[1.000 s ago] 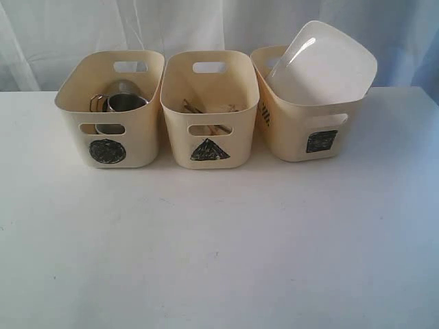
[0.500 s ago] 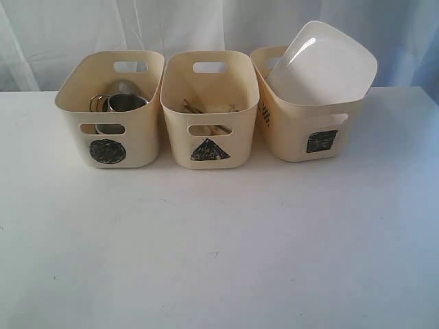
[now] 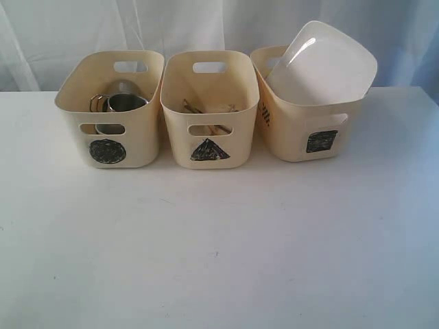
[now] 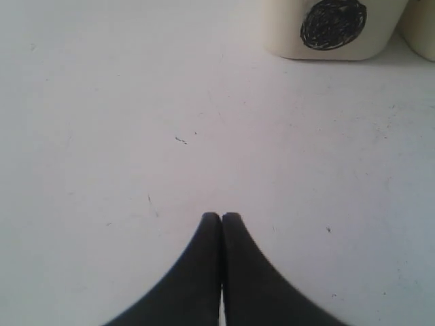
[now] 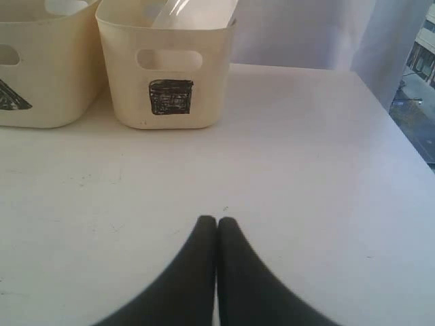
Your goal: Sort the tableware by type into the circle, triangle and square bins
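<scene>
ahead of my left end effector, across the white bench, stands the circle bin, well apart from my fingertips. that end effector is clenched, its two dark tips pressed together with nothing between them. my right end effector is clenched the same way and holds nothing. ahead of it and a little toward my left side stands the square bin, also well apart from the tips, with the triangle bin just beside it, further to my left.

the three bins form a row far from both end effectors: circle opposite my left one, triangle in the middle, square opposite my right one and turned slightly. a steel mug sits inside the circle bin, with more steel behind it that i cannot tell apart. wooden chopsticks lie in the triangle bin. a white square plate leans tilted in the square bin, its upper edge well above the rim.
</scene>
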Available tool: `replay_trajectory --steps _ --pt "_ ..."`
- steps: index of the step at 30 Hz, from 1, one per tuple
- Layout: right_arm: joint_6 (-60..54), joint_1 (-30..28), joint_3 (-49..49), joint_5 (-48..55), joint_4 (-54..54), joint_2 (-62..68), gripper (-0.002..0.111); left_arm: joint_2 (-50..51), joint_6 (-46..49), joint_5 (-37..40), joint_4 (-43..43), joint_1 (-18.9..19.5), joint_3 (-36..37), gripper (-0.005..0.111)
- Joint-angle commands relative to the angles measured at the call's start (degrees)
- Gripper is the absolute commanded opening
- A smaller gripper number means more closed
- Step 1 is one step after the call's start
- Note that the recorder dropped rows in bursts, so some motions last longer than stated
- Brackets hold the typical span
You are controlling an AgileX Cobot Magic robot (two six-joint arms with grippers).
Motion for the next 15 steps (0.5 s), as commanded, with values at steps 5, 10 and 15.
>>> replay_trajectory --steps 5,10,15 --pt "-0.69 -0.28 0.27 -0.17 0.10 -0.29 0.000 -4.25 3.84 3.08 -2.46 0.25 0.24 0.000" --pt "-0.69 -0.28 0.27 -0.17 0.10 -0.29 0.000 -6.40 5.05 3.08 -2.55 0.25 0.24 0.000" --pt "-0.69 -0.28 0.27 -0.17 0.10 -0.29 0.000 -6.40 5.03 3.08 -2.76 0.25 0.24 0.000"
